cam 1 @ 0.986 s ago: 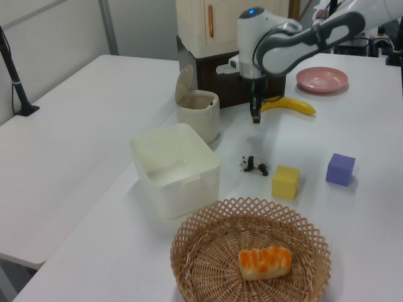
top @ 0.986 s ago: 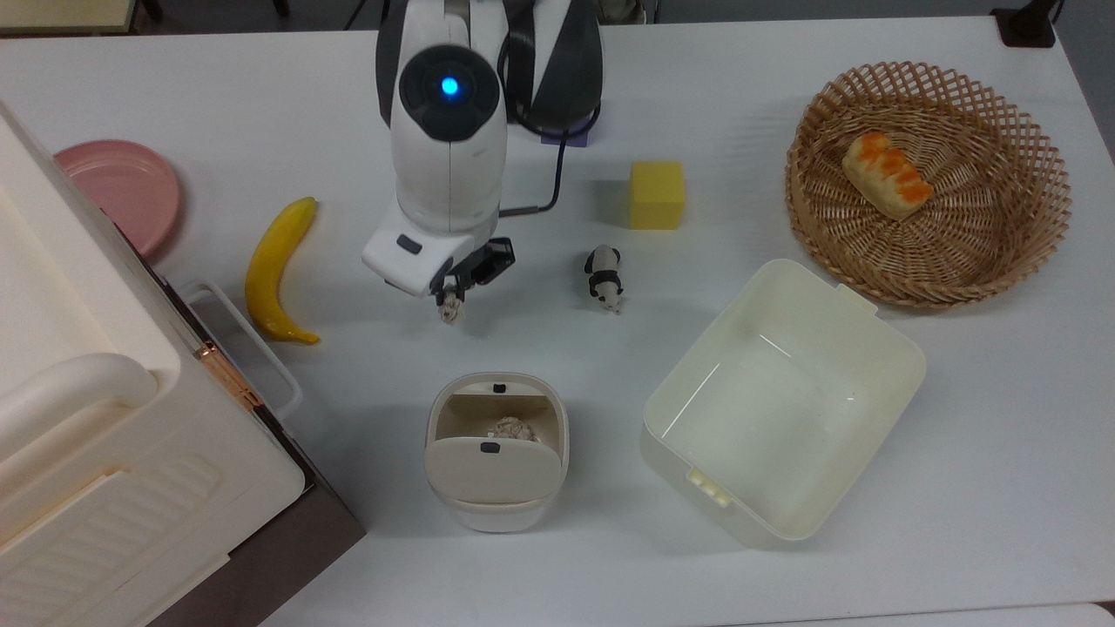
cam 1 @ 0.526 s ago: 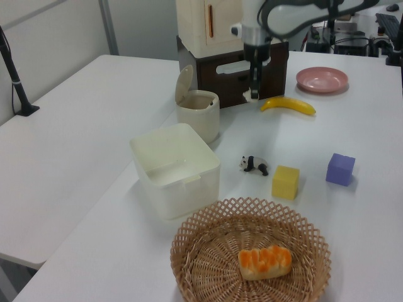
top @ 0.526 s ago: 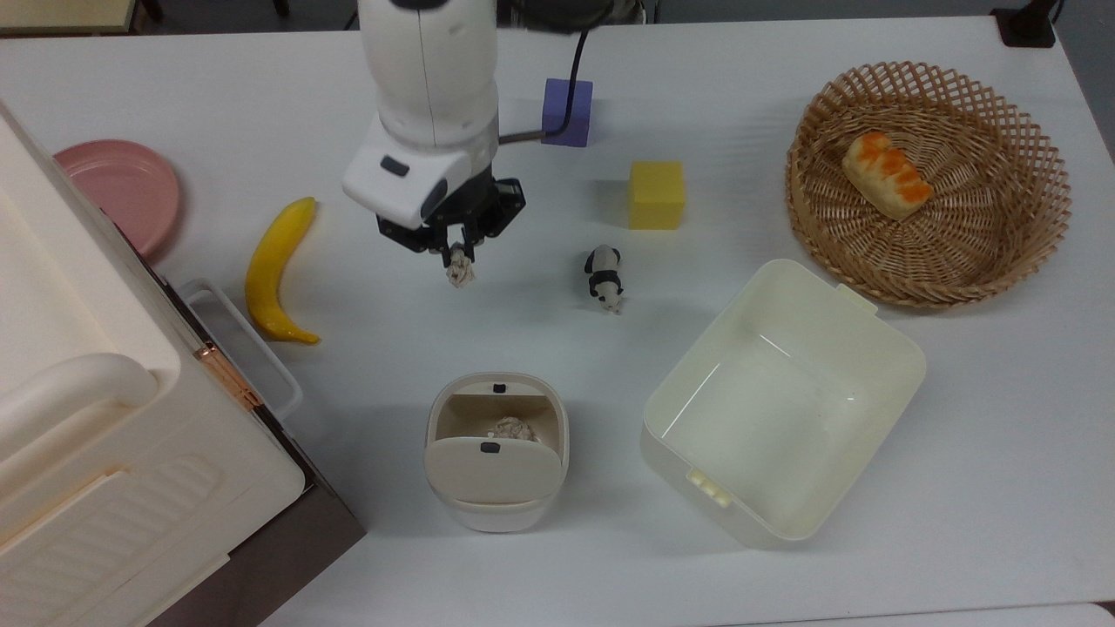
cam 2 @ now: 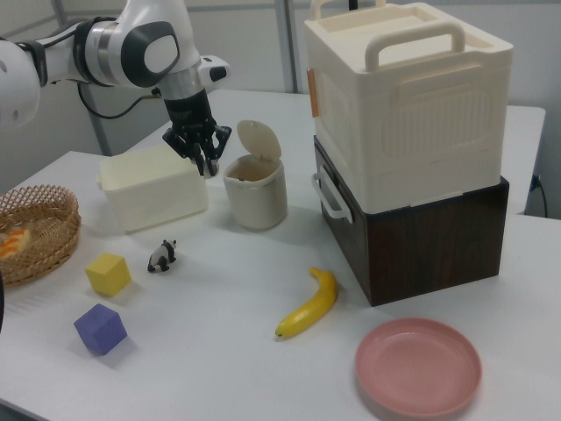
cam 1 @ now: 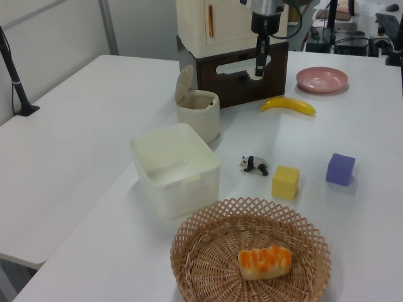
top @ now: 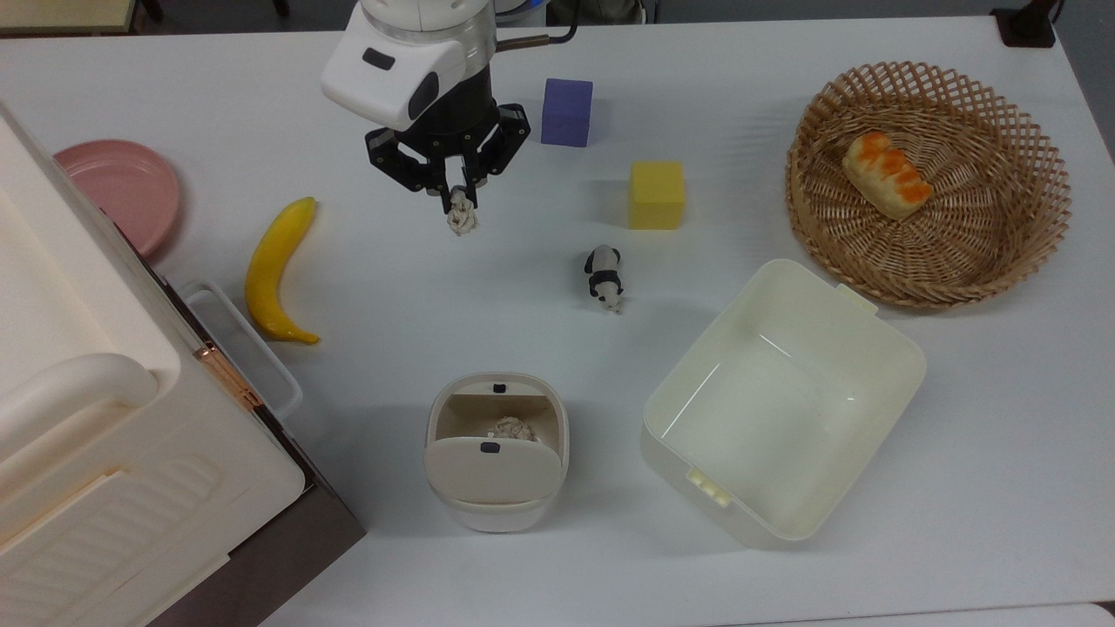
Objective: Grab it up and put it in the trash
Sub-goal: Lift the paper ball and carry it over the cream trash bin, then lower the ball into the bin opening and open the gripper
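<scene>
Jaws pinch the paper ball point(top: 461, 215), held above the table point(top: 784, 540)

1. A banana point(top: 274, 270) lies on the white table point(top: 958, 418), near a pink plate point(top: 122, 187).
2. A toy panda point(top: 604, 277) sits below a yellow cube point(top: 657, 195) in the top view; a purple cube point(top: 567, 112) is beyond.
3. An empty cream tub point(top: 784, 401) sits beside a wicker basket point(top: 1010, 131) holding a bread piece point(top: 887, 174).

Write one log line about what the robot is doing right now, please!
phase: carrying | gripper: shut on paper ball, lifted above table | trash bin: lid open, not reached | panda: untouched
</scene>
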`<state>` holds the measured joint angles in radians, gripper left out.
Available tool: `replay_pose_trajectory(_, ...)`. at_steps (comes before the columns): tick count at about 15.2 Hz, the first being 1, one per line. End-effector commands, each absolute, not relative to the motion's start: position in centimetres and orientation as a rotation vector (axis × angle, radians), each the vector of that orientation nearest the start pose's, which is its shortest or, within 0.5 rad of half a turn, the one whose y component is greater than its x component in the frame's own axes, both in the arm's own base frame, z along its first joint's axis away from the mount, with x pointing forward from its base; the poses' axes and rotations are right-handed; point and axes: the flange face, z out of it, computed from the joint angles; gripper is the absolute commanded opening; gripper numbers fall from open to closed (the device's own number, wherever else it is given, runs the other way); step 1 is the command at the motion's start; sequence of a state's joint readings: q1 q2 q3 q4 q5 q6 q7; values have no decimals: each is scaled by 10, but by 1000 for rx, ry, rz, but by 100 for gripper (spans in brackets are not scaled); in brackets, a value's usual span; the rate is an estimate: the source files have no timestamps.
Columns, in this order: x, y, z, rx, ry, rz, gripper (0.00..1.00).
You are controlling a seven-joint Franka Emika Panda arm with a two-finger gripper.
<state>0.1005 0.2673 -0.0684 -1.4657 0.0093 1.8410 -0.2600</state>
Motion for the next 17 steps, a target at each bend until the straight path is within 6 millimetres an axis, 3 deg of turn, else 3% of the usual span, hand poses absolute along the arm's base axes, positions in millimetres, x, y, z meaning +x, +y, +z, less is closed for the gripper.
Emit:
replay_pose_trajectory(1, 670, 32, 549, -3099, -313, -429, 0)
replay_pose_trajectory(5, 707, 35, 539, -3022, -109, -834, 0)
replay_pose_trajectory(7, 719, 37, 528, -2987, -79, -948, 0)
replay_pose_trajectory(13, 733, 57, 490, -2999, -125, -938, 2)
replay_pose_trajectory(14, 733, 60, 485, -3004, -133, -927, 15)
replay_pose_trajectory(15, 733, 61, 483, -3003, -131, -924, 50)
replay_pose_trajectory(16, 733, 62, 483, -3003, -133, -922, 99)
replay_pose_trajectory(17, 733, 62, 484, -3003, -134, -924, 100)
